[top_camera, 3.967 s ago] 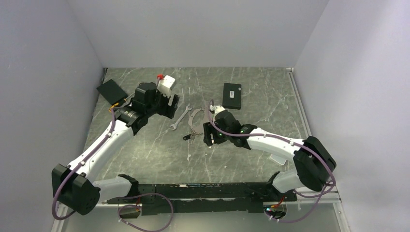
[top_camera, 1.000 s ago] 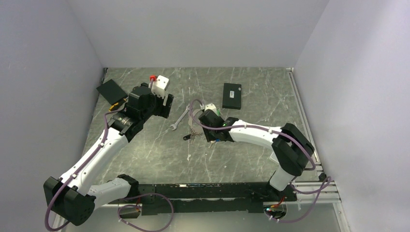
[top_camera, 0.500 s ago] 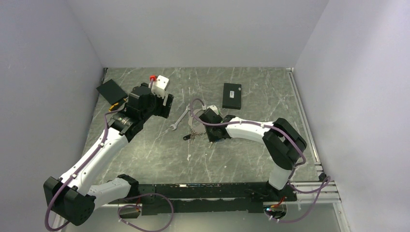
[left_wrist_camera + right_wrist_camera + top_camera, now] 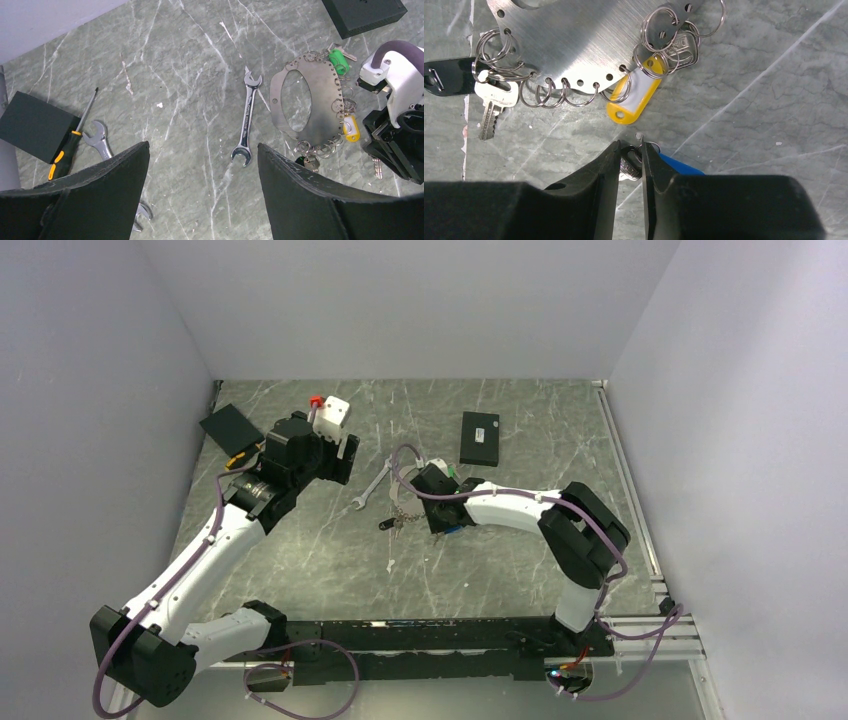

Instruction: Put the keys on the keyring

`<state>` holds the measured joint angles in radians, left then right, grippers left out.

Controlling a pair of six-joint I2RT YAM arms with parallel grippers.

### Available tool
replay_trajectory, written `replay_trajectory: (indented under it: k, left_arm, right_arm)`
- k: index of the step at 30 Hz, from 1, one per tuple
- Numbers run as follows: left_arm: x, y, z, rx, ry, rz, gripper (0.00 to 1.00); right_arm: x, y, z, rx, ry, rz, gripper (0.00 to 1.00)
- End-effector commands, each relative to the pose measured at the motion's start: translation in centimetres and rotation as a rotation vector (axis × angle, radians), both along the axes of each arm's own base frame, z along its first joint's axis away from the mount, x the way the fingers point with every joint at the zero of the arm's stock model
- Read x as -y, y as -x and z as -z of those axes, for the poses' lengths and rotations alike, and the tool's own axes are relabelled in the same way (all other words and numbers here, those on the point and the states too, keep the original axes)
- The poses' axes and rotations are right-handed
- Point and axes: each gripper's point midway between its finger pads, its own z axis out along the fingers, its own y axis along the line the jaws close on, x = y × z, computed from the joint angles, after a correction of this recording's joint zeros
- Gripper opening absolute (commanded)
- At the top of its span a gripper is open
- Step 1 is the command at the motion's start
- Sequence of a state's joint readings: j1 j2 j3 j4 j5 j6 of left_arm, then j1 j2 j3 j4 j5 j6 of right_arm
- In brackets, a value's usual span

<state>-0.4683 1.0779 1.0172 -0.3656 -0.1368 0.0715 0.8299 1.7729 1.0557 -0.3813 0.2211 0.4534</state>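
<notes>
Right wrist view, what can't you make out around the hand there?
- Blue piece: right wrist view, mostly under the right hand; key head or tag, unclear.
- Small ring between its fingers: gripped or only straddled, unclear.
- Black-headed key: right wrist view, cut off by the left edge.
- Top external view: the keys are too small to count, and the right arm covers some.

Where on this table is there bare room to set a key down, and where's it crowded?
Bare marble lies between the open-ended wrench and the screwdriver, and the near table before the arm bases is mostly bare. Right of the black box is free too. Crowded: around the keyring, its yellow tag and the right gripper.
</notes>
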Motion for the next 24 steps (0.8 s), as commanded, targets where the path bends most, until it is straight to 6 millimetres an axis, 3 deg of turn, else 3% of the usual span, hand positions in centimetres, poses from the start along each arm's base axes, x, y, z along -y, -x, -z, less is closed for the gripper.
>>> replay_trajectory:
  k: [1,8,13,19,24]
  left_arm:
    - [0.0,-0.2,-1.7,0.051,-0.004,0.009,0.84]
    - [0.0,-0.1,-1.9,0.055,-0.002,0.010,0.84]
    - [0.0,0.1,-2.3,0.065,0.008,0.014,0.84]
    - [0.1,0.1,-2.2,0.062,0.009,0.017,0.84]
    - [0.1,0.1,-2.3,0.062,0.013,0.019,0.84]
  right_arm:
    - [-1.0,-0.8,-0.3,0.013,-0.035,-0.008,0.24]
    - [0.0,-1.2,0.1,0.047,-0.008,-0.006,0.22]
    - [-2.2,-0.6,-0.5,0.036,-0.093,-0.167,0.24]
    - [-4.3,2.5,-1.1,-0.034,-0.224,-0.323,0.27]
    - [-4.6,4.1,-2.3,-0.020,-0.222,-0.373,0.31]
